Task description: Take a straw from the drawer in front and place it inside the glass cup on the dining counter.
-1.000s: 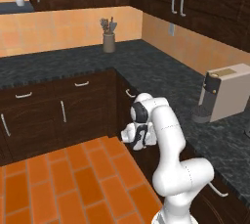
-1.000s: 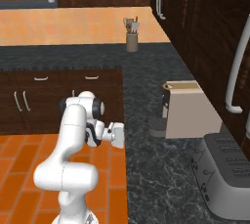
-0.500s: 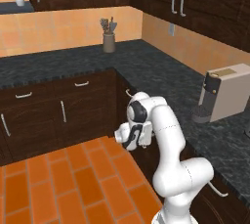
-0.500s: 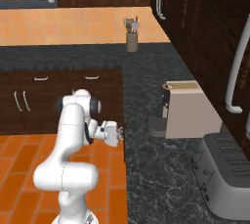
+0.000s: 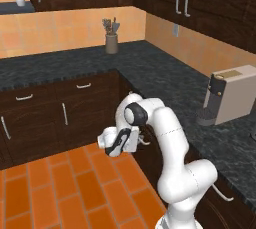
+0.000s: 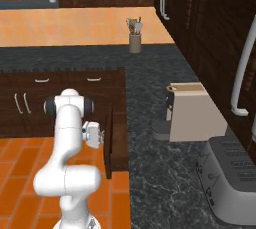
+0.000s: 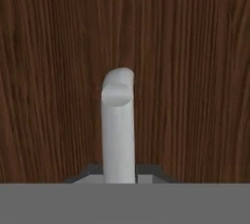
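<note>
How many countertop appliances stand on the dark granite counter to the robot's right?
2: a beige coffee machine midway along the counter, and a grey toaster nearer the camera in the right base view. Others may lie outside the frame.

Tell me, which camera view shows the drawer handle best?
The hand view: the silver handle runs up the middle, close, against the drawer front. The left base view shows only a short piece beside the tool. In the right base view the tool covers it at the partly open drawer.
</note>
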Tool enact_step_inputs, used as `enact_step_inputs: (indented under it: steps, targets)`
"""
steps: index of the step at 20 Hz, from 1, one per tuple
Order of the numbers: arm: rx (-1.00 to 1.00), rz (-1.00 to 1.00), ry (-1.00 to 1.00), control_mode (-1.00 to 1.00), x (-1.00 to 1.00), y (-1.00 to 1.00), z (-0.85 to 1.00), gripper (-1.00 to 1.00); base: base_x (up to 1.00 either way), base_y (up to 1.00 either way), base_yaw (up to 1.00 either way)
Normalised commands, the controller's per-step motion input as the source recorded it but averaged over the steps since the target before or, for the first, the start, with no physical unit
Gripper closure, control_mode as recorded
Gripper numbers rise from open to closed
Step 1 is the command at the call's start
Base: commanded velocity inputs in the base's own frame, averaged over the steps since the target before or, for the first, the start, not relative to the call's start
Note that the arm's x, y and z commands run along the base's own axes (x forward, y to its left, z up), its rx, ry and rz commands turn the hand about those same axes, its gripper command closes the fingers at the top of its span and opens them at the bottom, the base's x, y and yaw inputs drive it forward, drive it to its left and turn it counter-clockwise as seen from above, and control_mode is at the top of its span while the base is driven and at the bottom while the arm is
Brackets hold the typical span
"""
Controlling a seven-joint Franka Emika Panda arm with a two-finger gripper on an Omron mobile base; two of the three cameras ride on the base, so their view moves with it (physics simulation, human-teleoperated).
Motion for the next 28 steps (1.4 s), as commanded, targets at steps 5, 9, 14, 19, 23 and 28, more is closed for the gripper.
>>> enact_step_inputs:
  steps: [5, 9, 14, 19, 23, 28]
  targets:
    - [0.18, 0.06, 0.00, -1.00, -0.46, 1.00, 0.01, 1.00, 0.00, 0.00, 0.00]
    - [0.18, 0.07, 0.00, -1.00, -0.43, 1.00, 0.00, 1.00, 0.00, 0.00, 0.00]
    - [0.18, 0.07, 0.00, -1.00, -0.42, 1.00, 0.00, -1.00, 0.00, 0.00, 0.00]
    - [0.34, 0.06, 0.01, -1.00, -0.40, 0.69, 0.16, -1.00, 0.00, 0.00, 0.00]
    - [0.77, 0.09, 0.16, -1.00, -0.34, 0.02, 0.48, -1.00, 0.00, 0.00, 0.00]
    - [0.62, 0.10, -0.02, -1.00, -0.38, -0.27, 0.97, -1.00, 0.00, 0.00, 0.00]
